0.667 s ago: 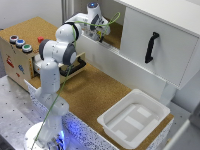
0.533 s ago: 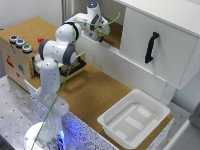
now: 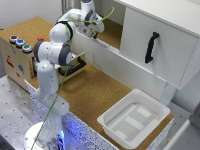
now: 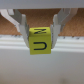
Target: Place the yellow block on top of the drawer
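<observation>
In the wrist view my gripper is shut on the yellow block, a cube with a black "U" on its near face, one finger on each side. In the exterior view the gripper hangs at the back over the low white wall, in front of the raised cork shelf; the block shows there as a small yellow patch. The plywood box with coloured buttons on its cork top stands at the exterior view's left. Its drawer, with a black bar handle, is pulled out and partly hidden behind my arm.
A big white cabinet door with a black handle stands at the exterior view's right. A white plastic tray lies on the cork table near the front right. A green cable loops by the wrist.
</observation>
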Motion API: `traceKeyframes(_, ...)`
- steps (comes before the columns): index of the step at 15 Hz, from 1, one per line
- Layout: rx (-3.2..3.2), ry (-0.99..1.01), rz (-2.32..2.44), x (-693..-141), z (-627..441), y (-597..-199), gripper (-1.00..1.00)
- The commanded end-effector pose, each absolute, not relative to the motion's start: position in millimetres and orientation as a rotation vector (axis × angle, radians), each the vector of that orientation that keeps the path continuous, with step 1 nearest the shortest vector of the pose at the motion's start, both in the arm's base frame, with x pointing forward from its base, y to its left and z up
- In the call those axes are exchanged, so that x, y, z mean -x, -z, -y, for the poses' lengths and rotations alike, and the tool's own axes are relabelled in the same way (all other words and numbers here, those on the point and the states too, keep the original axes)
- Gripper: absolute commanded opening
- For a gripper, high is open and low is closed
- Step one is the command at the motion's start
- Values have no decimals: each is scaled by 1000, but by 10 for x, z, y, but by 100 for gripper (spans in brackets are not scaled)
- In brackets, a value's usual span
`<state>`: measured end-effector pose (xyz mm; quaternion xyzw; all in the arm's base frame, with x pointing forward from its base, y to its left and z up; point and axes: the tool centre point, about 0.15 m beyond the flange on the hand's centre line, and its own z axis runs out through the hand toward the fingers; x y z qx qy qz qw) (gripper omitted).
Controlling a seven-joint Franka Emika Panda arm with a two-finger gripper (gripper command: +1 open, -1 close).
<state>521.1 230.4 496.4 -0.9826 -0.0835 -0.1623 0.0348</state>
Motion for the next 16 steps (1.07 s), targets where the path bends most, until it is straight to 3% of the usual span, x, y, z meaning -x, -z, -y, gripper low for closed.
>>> traceKeyframes(1,2910,673,397,-4032,-2585,-4770,-100)
traceKeyframes(8,2806,518,855,-3391,-3515,-4552,-100)
traceKeyframes(16,2642,606,1282,-3579,-4286,-4472,-100)
